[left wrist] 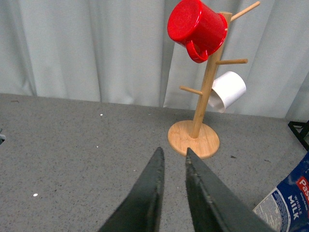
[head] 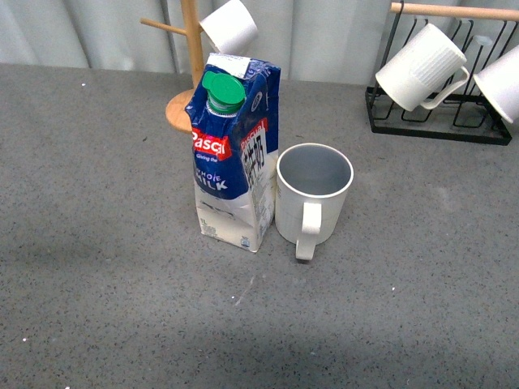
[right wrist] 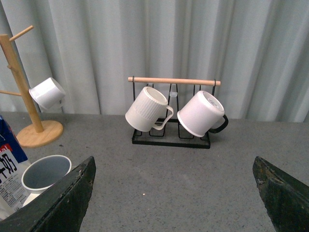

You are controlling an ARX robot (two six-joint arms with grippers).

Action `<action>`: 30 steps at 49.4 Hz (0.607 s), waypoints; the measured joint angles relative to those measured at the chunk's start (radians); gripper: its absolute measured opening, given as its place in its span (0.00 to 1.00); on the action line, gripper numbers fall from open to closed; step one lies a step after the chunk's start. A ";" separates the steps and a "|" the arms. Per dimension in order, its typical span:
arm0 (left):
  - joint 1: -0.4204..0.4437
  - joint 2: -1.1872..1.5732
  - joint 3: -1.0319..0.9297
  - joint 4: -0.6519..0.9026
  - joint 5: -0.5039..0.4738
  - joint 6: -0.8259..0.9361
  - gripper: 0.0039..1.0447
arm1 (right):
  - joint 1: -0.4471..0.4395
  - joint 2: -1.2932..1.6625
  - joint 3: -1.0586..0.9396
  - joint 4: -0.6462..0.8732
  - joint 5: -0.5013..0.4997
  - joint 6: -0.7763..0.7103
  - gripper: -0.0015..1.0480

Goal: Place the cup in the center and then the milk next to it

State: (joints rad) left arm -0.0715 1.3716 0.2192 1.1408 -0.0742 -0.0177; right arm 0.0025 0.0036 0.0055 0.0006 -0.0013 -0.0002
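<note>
The cup (head: 315, 198) stands upright in the middle of the grey table, white with a grey-blue inside and its handle turned toward me. The milk (head: 235, 154), a blue and white carton with a green cap, stands upright against the cup's left side. Neither arm shows in the front view. My left gripper (left wrist: 173, 151) is shut and empty above bare table, with the milk (left wrist: 289, 203) off at the frame's edge. My right gripper (right wrist: 174, 162) is wide open and empty, the cup (right wrist: 46, 173) and the milk (right wrist: 7, 179) lying beside one finger.
A wooden mug tree (head: 188, 97) stands behind the milk, holding a small white cup (head: 229, 26) and a red mug (left wrist: 197, 28). A black wire rack (head: 442, 121) at the back right carries a ribbed white mug (head: 422, 66) and another mug (right wrist: 200, 113).
</note>
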 joint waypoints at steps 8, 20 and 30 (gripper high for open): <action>0.062 -0.167 -0.089 -0.079 0.070 0.009 0.04 | 0.000 0.000 0.000 0.000 0.000 0.000 0.91; 0.069 -0.352 -0.154 -0.203 0.071 0.010 0.04 | 0.000 0.000 0.000 0.000 0.000 0.000 0.91; 0.069 -0.525 -0.188 -0.336 0.074 0.010 0.04 | 0.000 0.000 0.000 0.000 0.000 0.000 0.91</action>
State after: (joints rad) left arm -0.0025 0.8471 0.0311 0.8043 -0.0002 -0.0074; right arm 0.0025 0.0036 0.0051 0.0006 -0.0010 -0.0002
